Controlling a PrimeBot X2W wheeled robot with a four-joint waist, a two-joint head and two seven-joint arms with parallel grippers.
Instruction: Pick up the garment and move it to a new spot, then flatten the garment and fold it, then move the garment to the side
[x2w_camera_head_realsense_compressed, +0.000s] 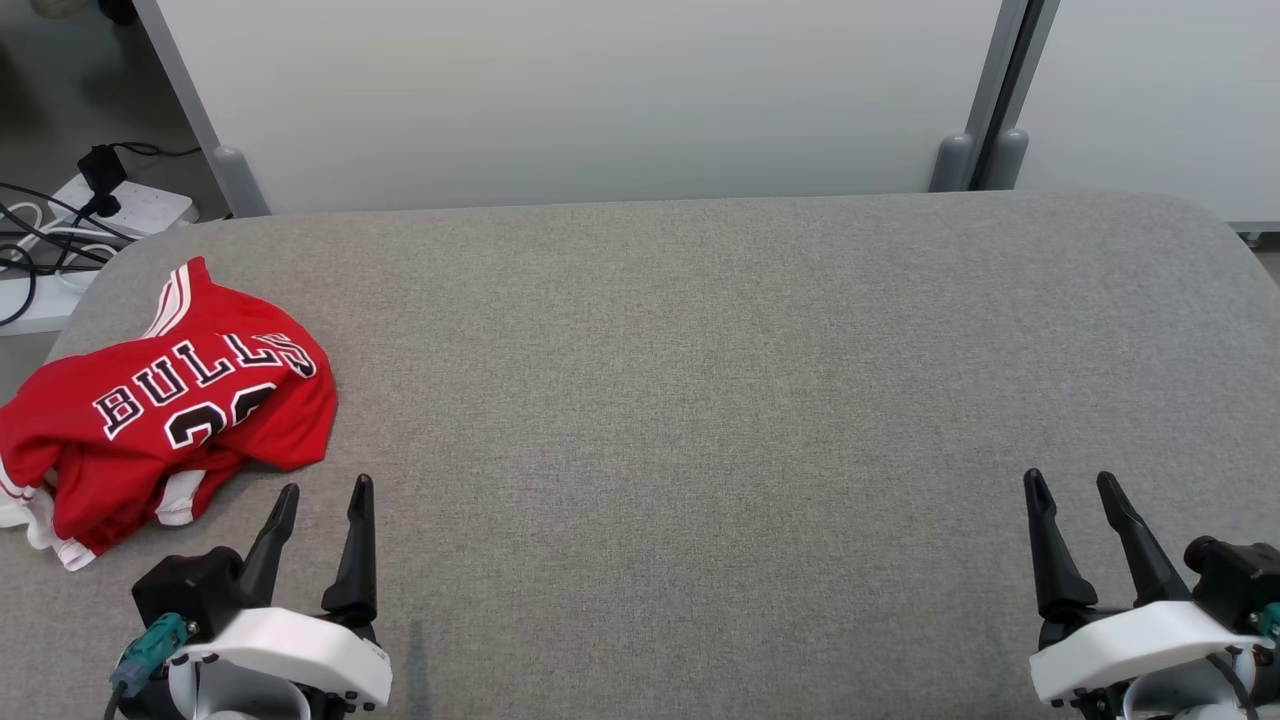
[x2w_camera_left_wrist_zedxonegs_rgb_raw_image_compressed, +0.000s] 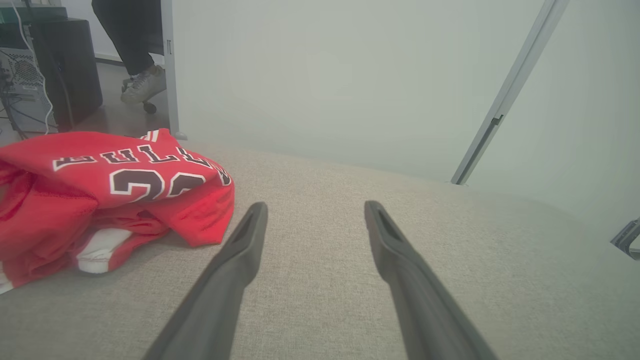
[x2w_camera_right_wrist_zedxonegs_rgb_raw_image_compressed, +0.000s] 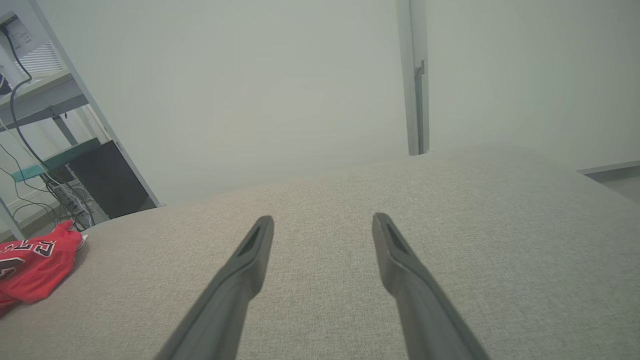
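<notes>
The garment is a red basketball jersey with white trim and "BULLS" lettering, lying crumpled at the left edge of the grey fabric table. It also shows in the left wrist view as the garment and far left in the right wrist view as the garment. My left gripper is open just below and right of the jersey, not touching it; its fingers hold nothing. My right gripper is open at the lower right, far from the jersey, with nothing between its fingers.
A pale partition wall with grey posts stands behind the table. A power strip and cables lie on the floor past the table's left corner. A person's foot and dark equipment are beyond the jersey.
</notes>
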